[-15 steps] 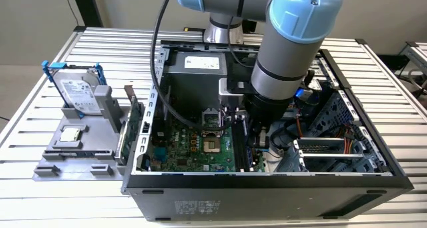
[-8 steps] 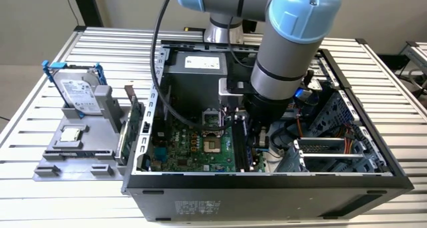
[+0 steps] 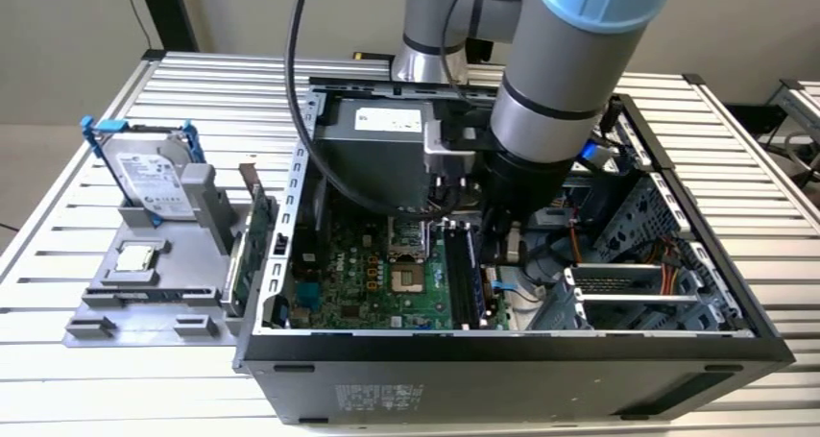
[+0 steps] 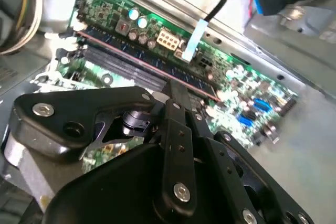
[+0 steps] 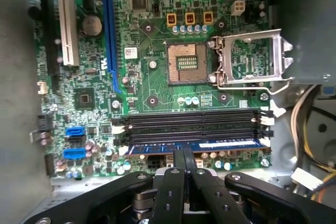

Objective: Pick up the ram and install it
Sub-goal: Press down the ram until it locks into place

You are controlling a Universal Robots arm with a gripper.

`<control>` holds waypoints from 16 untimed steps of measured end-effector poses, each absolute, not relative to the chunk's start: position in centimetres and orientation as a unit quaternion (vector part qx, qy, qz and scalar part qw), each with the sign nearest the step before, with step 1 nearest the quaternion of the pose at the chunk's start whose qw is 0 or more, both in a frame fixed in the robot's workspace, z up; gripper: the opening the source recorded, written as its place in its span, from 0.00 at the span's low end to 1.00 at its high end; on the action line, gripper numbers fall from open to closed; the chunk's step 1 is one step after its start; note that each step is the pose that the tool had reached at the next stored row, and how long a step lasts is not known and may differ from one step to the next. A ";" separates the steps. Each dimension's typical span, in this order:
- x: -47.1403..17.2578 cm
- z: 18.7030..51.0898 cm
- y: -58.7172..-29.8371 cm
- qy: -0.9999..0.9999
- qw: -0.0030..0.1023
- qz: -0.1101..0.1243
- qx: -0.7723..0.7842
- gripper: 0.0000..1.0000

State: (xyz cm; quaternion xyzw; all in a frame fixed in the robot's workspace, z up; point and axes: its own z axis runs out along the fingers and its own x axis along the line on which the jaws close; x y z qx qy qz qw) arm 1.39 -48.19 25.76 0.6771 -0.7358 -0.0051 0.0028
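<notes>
The ram is a long, thin bluish stick lying along the motherboard's black memory slots, in the slot closest to the gripper. In the second wrist view the ram shows edge-on as a narrow strip running between the slot latches. My gripper has its two black fingers drawn together over the stick's middle, shut on nothing. In the exterior view the gripper is low inside the open computer case, right above the slots.
An open CPU socket with its raised metal latch lies beside the slots. Cables and a drive cage crowd the case. Outside, a grey holder carries a hard drive in a blue frame, a green card and a processor.
</notes>
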 end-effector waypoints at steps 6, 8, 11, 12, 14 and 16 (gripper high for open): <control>1.4 28.5 -48.2 -0.736 0.003 -0.005 0.677 0.00; 1.4 29.4 -48.2 -0.736 0.003 -0.005 0.677 0.00; 1.4 30.6 -48.2 -0.736 0.003 -0.005 0.677 0.00; 1.4 30.7 -48.2 -0.736 0.003 -0.005 0.677 0.00; 1.4 30.7 -48.2 -0.736 0.003 -0.005 0.677 0.00; 1.4 30.7 -48.2 -0.736 0.003 -0.005 0.677 0.00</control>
